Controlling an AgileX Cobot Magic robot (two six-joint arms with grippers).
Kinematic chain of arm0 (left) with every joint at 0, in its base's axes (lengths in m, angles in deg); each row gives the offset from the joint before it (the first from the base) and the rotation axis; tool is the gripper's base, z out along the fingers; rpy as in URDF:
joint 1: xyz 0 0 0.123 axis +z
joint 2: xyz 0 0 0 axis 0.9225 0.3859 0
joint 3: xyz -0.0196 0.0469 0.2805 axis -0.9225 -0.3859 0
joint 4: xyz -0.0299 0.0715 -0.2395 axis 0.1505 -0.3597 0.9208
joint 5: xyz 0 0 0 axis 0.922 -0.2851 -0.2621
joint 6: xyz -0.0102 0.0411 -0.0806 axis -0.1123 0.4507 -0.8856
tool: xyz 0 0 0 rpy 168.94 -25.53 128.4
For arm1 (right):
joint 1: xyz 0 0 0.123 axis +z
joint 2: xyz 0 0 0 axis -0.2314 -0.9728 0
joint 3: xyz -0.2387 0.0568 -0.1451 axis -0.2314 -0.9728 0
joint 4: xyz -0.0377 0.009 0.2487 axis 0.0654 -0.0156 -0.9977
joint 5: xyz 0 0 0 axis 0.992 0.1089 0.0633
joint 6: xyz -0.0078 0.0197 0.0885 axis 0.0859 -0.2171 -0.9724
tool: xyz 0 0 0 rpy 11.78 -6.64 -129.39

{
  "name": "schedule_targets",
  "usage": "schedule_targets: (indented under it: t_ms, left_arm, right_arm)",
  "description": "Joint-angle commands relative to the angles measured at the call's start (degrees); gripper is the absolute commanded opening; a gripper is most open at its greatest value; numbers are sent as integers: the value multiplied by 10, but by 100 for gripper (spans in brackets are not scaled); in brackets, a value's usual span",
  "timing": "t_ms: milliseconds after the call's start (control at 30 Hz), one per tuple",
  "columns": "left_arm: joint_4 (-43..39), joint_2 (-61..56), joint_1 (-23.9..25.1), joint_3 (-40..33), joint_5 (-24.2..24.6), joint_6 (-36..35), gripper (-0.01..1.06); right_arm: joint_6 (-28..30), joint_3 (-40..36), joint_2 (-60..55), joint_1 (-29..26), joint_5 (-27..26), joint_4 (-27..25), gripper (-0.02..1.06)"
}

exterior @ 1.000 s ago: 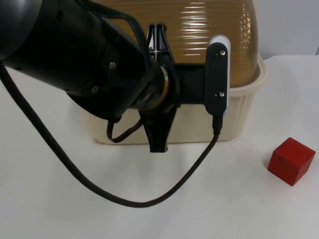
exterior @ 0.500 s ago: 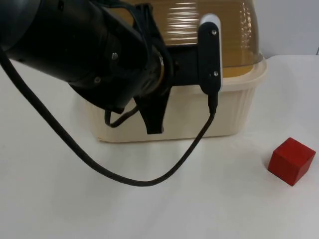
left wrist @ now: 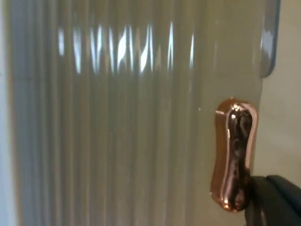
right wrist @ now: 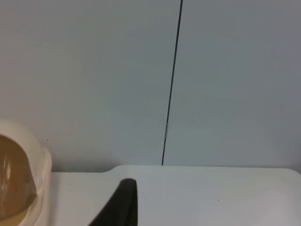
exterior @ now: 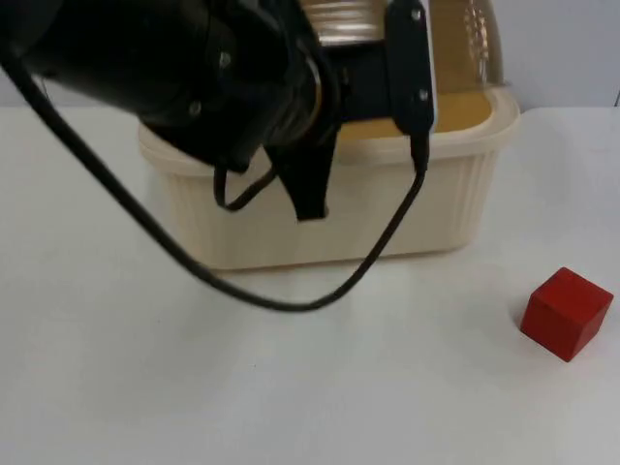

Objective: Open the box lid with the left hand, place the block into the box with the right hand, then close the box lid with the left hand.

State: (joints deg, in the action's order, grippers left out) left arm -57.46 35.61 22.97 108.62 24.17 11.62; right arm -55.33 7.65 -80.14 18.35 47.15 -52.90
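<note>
While the amber lid is only part way up over the cream box, the step in hand seems to be the opening, and to do it well the left arm should carry the lid along its own arc about the far hinge, not pull it straight toward the near side, because a straight pull could drag the light box over the tabletop or let the handle slip out. The lift should go on until the lid stands back far enough to stay open alone and to leave free room above the box. The left gripper hangs over the near wall of the box, left of its middle, with the thick forearm coming from the upper left and the wrist bent so that one dark finger points down in front of the box wall. In the left wrist view the copper handle of the ribbed lid lies just beside a black fingertip; whether the jaws are clamped on it or apart cannot be told. The red block sits on the tabletop to the right of the box, nearer than it and well apart from it, untouched. The right arm waits; its fingertip hangs above the bare tabletop near the partition wall, and the state of its jaws cannot be told either.
</note>
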Motion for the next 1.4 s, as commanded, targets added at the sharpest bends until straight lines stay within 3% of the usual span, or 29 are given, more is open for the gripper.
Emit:
schedule_targets:
  t_ms: [0,233,367,533,667,867,967,1167,1233,1267,1367]
  left_arm:
    - [-3,-4,12,18,14,-5,0]
    - [-3,-4,54,85,5,-5,0]
    - [-3,-4,71,100,3,-7,0]
    - [-3,-4,108,112,-40,-14,0]
    - [-2,-7,114,113,-26,-26,0]
    - [217,-38,88,113,-58,32,0]
    - [338,-53,59,113,-31,70,0]
    - [499,-80,10,113,7,120,0]
    - [590,-99,2,113,-2,136,0]
    - [590,-99,2,113,-2,136,0]
    - [737,-139,2,113,-50,191,0]
  right_arm:
    - [-2,4,0,2,-5,3,105]
    - [-2,4,0,2,-5,3,105]
    - [-2,4,0,2,-5,3,105]
    - [-2,4,0,2,-5,3,105]
    - [-2,4,0,2,-5,3,105]
    - [-2,4,0,2,-5,0,105]
    - [-2,4,0,2,-5,0,105]
    - [-2,4,0,2,-5,0,105]
    - [-2,4,0,2,-5,0,105]
    - [-2,4,0,2,-5,0,105]
    - [-2,4,0,2,-5,0,105]
